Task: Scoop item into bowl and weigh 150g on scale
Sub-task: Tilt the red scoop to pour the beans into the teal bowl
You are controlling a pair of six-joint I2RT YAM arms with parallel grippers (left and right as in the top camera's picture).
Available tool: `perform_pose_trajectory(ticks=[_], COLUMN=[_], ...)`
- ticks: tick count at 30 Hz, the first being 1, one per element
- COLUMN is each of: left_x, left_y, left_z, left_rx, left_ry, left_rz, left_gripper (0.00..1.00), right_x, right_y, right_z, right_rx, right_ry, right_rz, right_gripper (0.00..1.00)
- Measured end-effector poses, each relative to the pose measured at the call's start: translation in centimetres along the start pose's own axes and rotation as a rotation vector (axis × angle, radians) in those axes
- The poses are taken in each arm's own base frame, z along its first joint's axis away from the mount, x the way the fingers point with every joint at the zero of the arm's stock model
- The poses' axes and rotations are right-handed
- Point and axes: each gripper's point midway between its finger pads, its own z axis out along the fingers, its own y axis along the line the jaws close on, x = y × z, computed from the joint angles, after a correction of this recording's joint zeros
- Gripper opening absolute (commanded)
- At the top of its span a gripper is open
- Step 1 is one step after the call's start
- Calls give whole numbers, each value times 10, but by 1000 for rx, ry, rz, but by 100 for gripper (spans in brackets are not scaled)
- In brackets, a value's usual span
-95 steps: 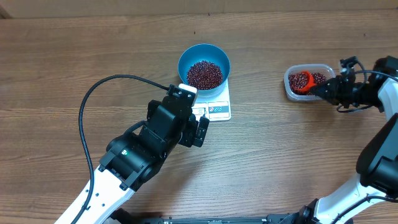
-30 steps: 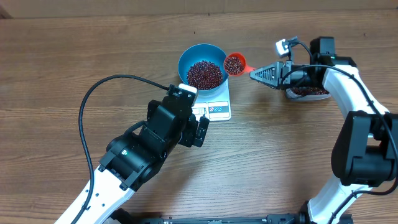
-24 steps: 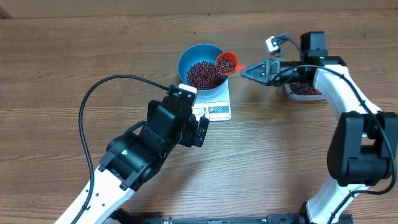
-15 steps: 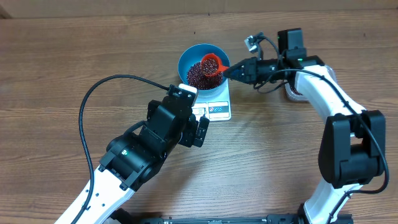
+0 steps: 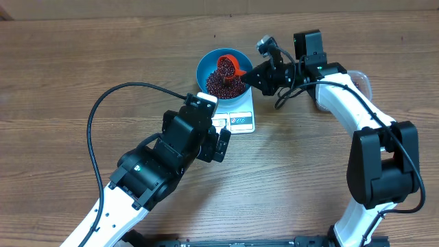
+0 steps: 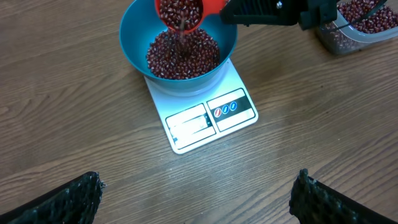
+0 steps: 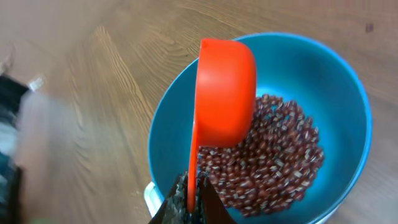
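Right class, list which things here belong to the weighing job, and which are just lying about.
In the job: beans, blue bowl, scale, red scoop, clear tub, right gripper shut on the scoop handle.
Lying about: black cable, open left gripper.

bright, even indoor light falls from above on the wooden table; shadows are soft and short. no harsh glare, just a faint sheen inside the blue bowl. the overhead view is sharp. the right wrist view is smeared and out of focus along its left edge, and the red scoop near the lens looks soft. the left gripper shows only as dark, fuzzy fingertips in its view's lower corners.
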Motion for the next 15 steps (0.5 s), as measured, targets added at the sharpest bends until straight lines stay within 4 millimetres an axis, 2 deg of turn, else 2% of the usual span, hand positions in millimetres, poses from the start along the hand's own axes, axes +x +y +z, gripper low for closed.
perform_pose_trajectory(ticks=[5,9,15], left_x=[0,0,0], left_y=[0,0,0], left_z=[0,0,0], left_rx=[0,0,0], left_ry=[0,0,0], left_rz=[0,0,0], left_gripper=[100,99,99], right_x=[0,-3,-20], right_y=[-1,-11,-27], right_z=[0,0,-2], right_rx=[8,59,154], right_ry=[2,8,-20], right_rz=[-221,-391,-534], right_gripper=[4,4,4])
